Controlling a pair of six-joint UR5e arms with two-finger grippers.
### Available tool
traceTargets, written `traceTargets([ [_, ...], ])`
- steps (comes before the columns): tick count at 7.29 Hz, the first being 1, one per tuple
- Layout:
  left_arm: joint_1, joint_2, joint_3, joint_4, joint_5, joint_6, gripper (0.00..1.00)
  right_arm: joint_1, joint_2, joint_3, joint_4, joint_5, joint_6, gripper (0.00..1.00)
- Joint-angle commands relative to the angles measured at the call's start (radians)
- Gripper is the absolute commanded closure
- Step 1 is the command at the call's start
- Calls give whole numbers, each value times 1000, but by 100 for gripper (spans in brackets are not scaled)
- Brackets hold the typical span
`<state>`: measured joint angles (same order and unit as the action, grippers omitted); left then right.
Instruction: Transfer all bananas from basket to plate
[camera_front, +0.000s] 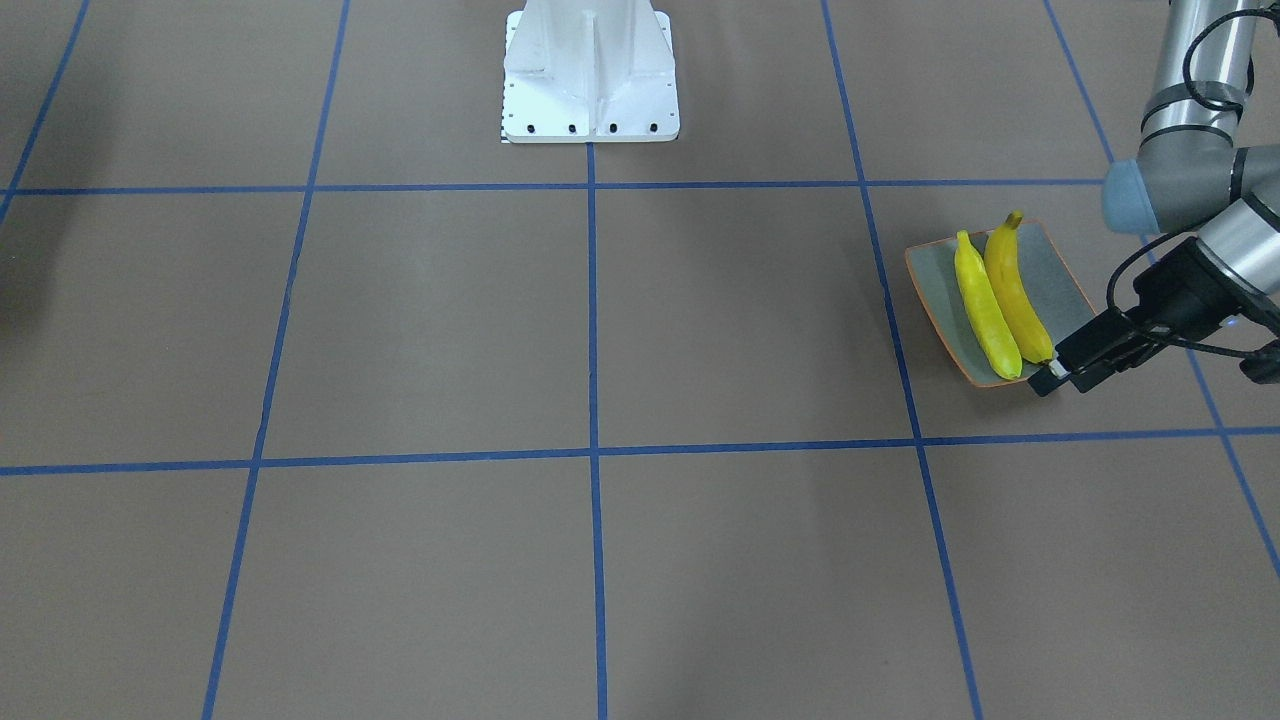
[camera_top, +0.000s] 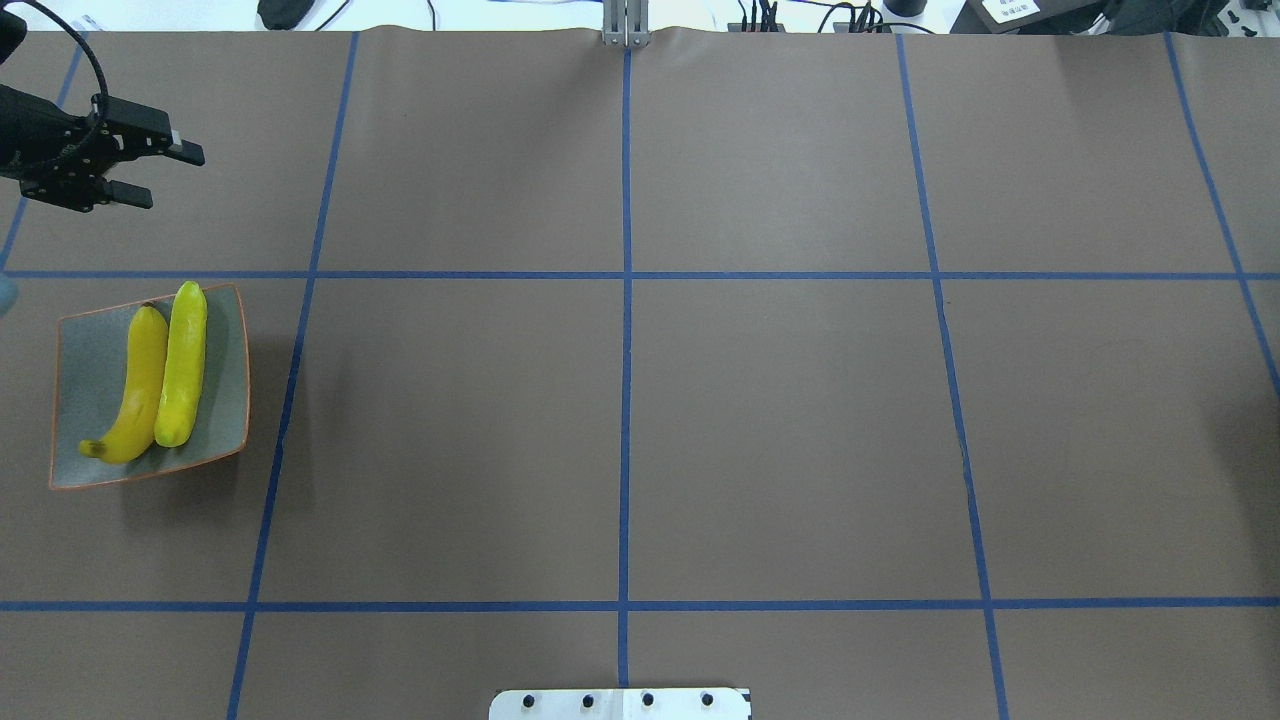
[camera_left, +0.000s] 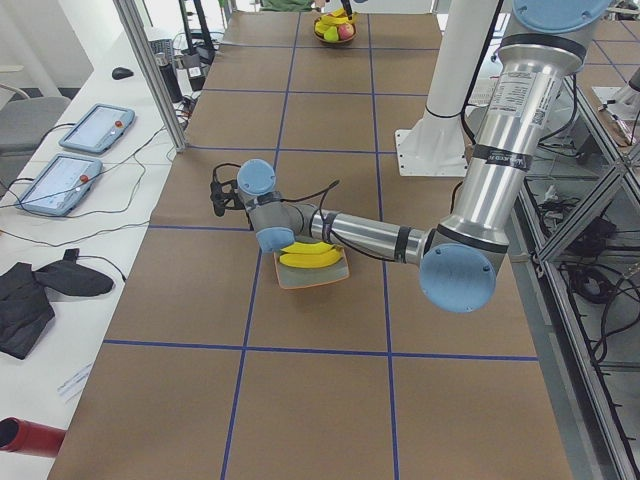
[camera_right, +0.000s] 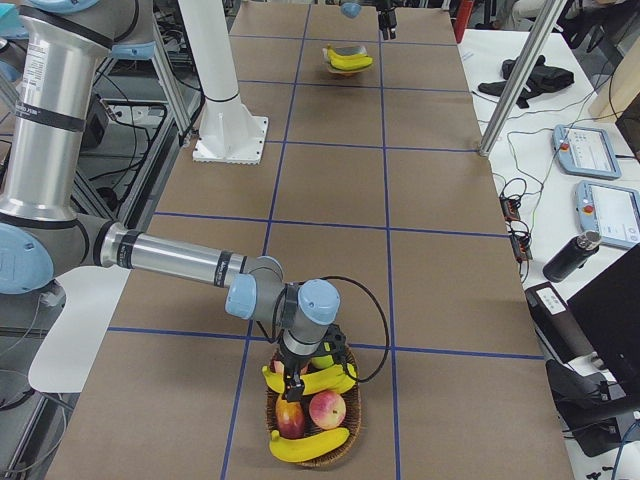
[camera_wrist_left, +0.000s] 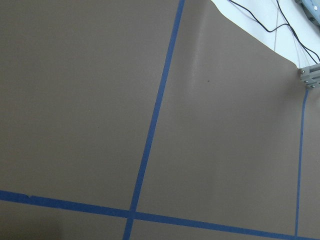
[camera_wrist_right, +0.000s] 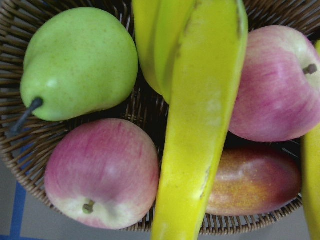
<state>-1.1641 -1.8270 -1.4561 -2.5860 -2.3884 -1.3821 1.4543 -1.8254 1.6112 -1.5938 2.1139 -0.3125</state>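
Left pincer (camera_top: 176, 179) hangs fingers-apart, well off the plate's (camera_top: 90, 350) twelve-o'clock rim; the right pincer is open too.

Brown table (camera_top: 780, 420), blue tape grid (camera_top: 625, 400); white side bench (camera_left: 100, 215).

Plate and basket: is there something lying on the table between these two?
No. In the exterior right view, the stretch from the plate to the basket is bare brown table, crossed only by blue tape lines.
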Motion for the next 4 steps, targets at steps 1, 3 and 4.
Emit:
traceTargets([
  [1, 1, 0, -1, 0, 0, 3, 0, -8, 9, -11, -2, 0, 0, 0],
  [3, 1, 2, -1, 0, 5, 3, 0, -15, 49, -46, -8, 3, 0, 0],
  [4, 1, 2, -1, 0, 5, 3, 0, -17, 51, -54, -8, 3, 0, 0],
])
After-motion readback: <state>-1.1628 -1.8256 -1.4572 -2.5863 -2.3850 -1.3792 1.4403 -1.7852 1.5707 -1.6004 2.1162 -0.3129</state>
